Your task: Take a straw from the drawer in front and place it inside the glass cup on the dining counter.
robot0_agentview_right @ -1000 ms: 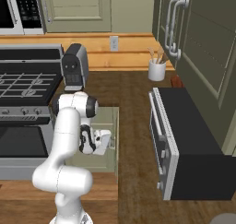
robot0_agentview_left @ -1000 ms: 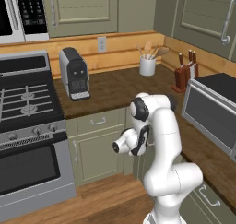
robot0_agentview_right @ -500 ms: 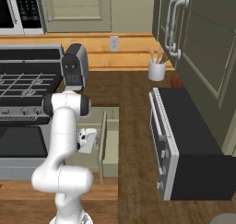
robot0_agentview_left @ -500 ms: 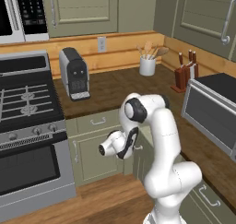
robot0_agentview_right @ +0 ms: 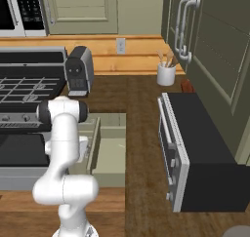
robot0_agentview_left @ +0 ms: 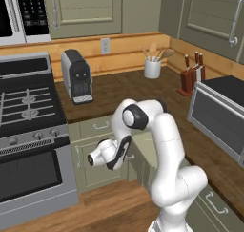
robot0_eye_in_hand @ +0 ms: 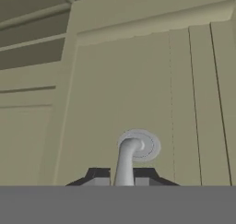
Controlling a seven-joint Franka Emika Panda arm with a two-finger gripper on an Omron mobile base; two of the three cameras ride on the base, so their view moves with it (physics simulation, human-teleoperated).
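The drawer (robot0_agentview_right: 108, 155) is partly masked by the white arm on its left side, and no straw can be made out on its pale floor. In the hand view the gripper (robot0_eye_in_hand: 122, 178) tips and the lower run of the handle (robot0_eye_in_hand: 127, 161) drop behind the bottom band, so the clamp itself is cut off. The oven (robot0_agentview_left: 29, 178) runs off the left edge in the left base view, and the tools in the crock (robot0_agentview_left: 152, 68) are too small to tell apart.

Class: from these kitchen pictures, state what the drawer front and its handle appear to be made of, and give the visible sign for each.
The drawer front: probably painted wood, matt olive green with grooved panels. Its handle: likely brushed metal, silver-grey and smoothly rounded, on a round base plate.
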